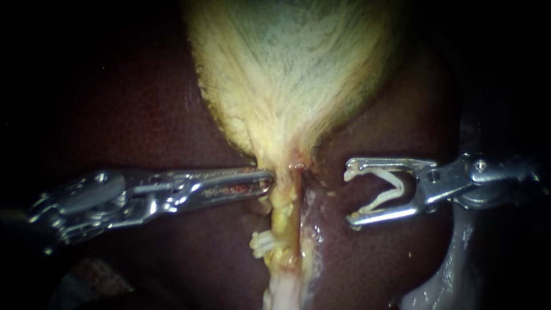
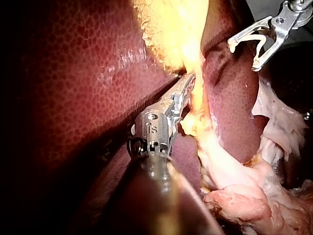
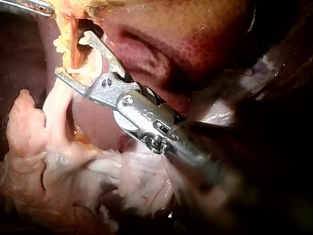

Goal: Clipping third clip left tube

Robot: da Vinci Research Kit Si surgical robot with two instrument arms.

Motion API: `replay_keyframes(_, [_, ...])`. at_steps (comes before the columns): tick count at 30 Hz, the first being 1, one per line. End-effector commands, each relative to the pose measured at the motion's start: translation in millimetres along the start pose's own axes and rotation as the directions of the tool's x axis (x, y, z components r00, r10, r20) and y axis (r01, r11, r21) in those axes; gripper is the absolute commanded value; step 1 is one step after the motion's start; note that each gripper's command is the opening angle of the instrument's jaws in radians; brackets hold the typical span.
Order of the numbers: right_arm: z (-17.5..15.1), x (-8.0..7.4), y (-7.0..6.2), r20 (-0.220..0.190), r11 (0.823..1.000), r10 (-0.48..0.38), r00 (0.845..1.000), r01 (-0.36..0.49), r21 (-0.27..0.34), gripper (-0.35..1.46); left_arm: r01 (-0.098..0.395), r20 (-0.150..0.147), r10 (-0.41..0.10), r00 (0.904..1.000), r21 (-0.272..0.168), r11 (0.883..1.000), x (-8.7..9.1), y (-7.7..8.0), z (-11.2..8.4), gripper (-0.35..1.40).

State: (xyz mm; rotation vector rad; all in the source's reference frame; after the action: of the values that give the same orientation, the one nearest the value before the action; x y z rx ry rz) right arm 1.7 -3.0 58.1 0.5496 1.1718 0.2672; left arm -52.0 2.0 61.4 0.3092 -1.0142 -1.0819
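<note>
- Gallbladder: pale and yellowish, narrowing downward to a neck. The dark red liver lies on both sides of it.
- Tube: a yellow strand running down from the neck. A paler, glistening strip lies just beside it on the right.
- Pale knot: sits against the tube's left edge, lower down. Clip or tissue, cannot tell.
- Left instrument: comes in level from the left. Its jaws lie narrow and together, with the tips at the neck where the tube begins. The left wrist view shows the tips buried in the yellow tissue there, so they are recorded as gripping the gallbladder at its neck.
- Right instrument: comes in level from the right. Its jaws stand wide and carry the clip, which is white and open. One leg lies along each jaw and the bend sits deep in the throat.
- Clip position: to the right of the tube, near it and at about the height of the neck, but not touching. A strip of liver shows between the jaw tips and the tube, and no tissue lies between the clip's legs.
- Right wrist view: pale, ragged tissue lies under the right instrument's shaft.
</note>
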Motion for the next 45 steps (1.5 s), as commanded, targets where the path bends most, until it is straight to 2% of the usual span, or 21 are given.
replay_keyframes(1, [0.1, 0.0, -0.1, 0.0, 1.0, 0.0, 1.0, 0.0, -0.001, 0.6, 0.0, 0.0, 0.0, 1.0, 0.001, 1.0, 0.0, 0.0, -0.1, -0.35])
replay_keyframes(4, [0.8, 0.1, -0.1, 0.0, 1.0, -0.006, 1.0, 0.006, 0.002, 0.6, 0.0, -0.002, 0.0, 1.0, 0.004, 1.0, 0.0, 0.2, -0.7, -0.35])
replay_keyframes(13, [6.4, -0.6, -0.4, 0.0, 0.995, 0.094, 0.996, -0.094, 0.017, 0.6, -0.003, -0.002, 0.003, 1.0, 0.003, 1.0, 0.0, 1.9, -3.4, -0.35])
replay_keyframes(17, [9.6, -1.6, -0.4, 0.003, 0.992, 0.124, 0.992, -0.124, 0.024, 0.6, -0.003, -0.001, 0.003, 1.0, -0.003, 1.0, 0.0, 2.4, -4.7, -0.35])
replay_keyframes(24, [13.4, -3.9, 0.0, 0.008, 0.988, 0.154, 0.988, -0.154, 0.031, 0.6, -0.002, 0.0, 0.002, 1.0, -0.006, 1.0, -0.1, 2.0, -5.2, -0.35])
replay_keyframes(34, [14.7, -7.1, 1.7, 0.01, 0.986, 0.163, 0.987, -0.163, 0.022, 0.6, -0.001, 0.001, 0.001, 1.0, -0.01, 1.0, -0.2, 0.8, -5.8, -0.35])
replay_keyframes(45, [15.3, -8.9, 2.3, 0.012, 0.986, 0.165, 0.986, -0.166, 0.019, 0.6, 0.005, -0.001, -0.005, 1.0, -0.008, 1.0, -1.3, 0.3, -6.6, -0.35])
